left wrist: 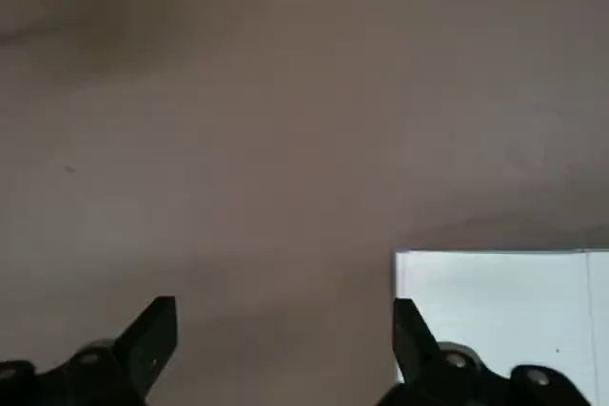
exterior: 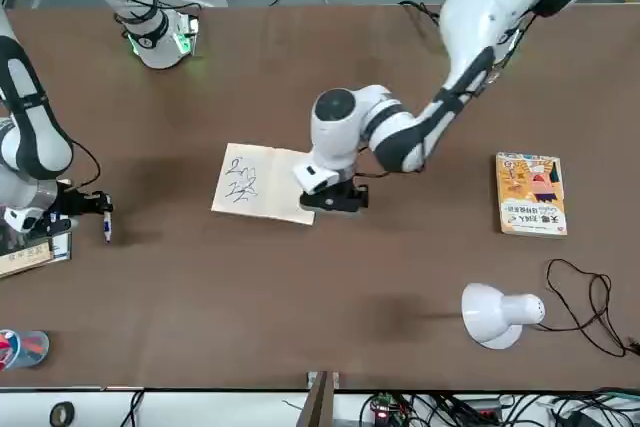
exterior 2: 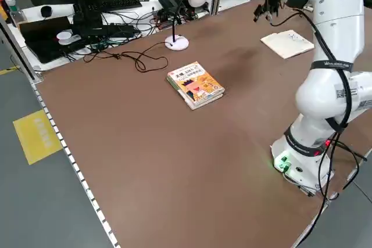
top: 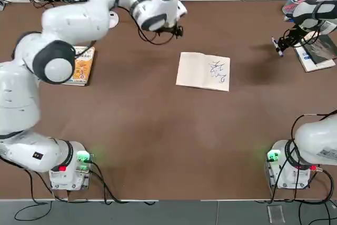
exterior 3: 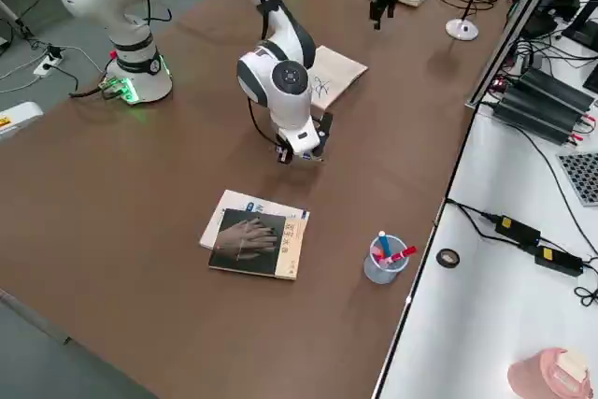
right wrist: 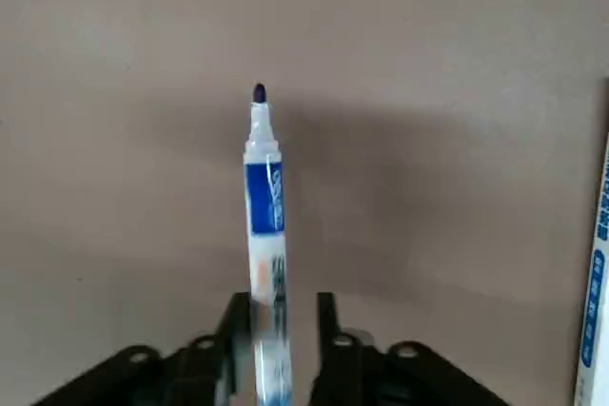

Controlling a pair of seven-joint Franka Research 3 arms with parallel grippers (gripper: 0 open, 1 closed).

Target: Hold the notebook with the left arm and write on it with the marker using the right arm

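On the left of the overhead view, a yellow-orange cartoon-cover book (top: 81, 66) lies flat on the brown counter (top: 158, 130), partly under the left arm (top: 79, 22). That arm reaches out over the far half of the counter, and a white desk lamp (exterior: 497, 313) stands near the far edge beside it. The left gripper (top: 176, 31) hangs just beyond the notebook's far left corner, above the counter and not touching the page; its fingers (left wrist: 152, 335) stand wide apart with nothing between them, and a corner of the pale page shows beside one of them in the left wrist view.

The notebook (top: 204, 71) lies open and flat near the middle of the counter, with dark ink scribbles on its right-hand part.

Farther right, well apart from the notebook, the right arm (top: 316, 11) holds the right gripper (top: 279, 43) above bare counter. The marker (right wrist: 265, 235), white with a blue label and a dark uncapped tip, sits between its fingers (right wrist: 235, 325) roughly level, pointing toward the far edge. They stand close on either side of the barrel; whether they actually press it cannot be told. Beside this gripper, at the right edge, lies a dark grey-covered book (exterior 3: 255, 242), and a cup of pens (exterior 3: 385, 257) stands beyond it.
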